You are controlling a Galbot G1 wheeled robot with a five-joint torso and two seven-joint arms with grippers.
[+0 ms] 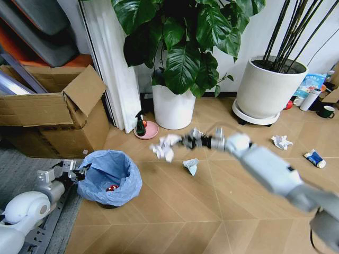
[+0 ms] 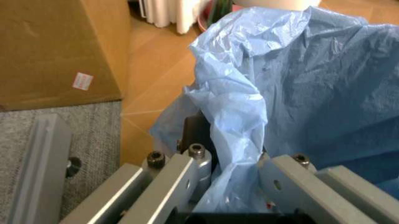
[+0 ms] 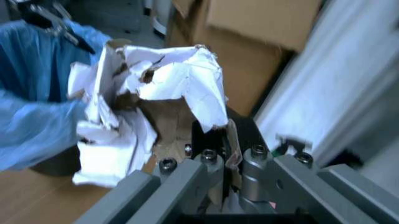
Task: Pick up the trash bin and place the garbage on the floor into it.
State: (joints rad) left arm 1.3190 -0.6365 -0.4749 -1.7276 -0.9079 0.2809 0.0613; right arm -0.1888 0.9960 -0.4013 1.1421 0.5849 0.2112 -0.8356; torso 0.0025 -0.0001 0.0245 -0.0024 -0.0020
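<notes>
Left gripper (image 1: 80, 173) clamped on the trash bin (image 1: 109, 177) rim. Right gripper (image 1: 184, 141) pinching a crumpled paper wad (image 1: 164, 146), held above the floor (image 1: 212, 211) near the bin.

The trash bin (image 1: 109, 180) wears a thin, glossy, wrinkled blue plastic bag; the crumpled paper wad (image 1: 165, 146) looks matt white (brown inside); the floor (image 1: 175, 211) is smooth wood-look planking; the cardboard box (image 1: 50, 114) is matt
</notes>
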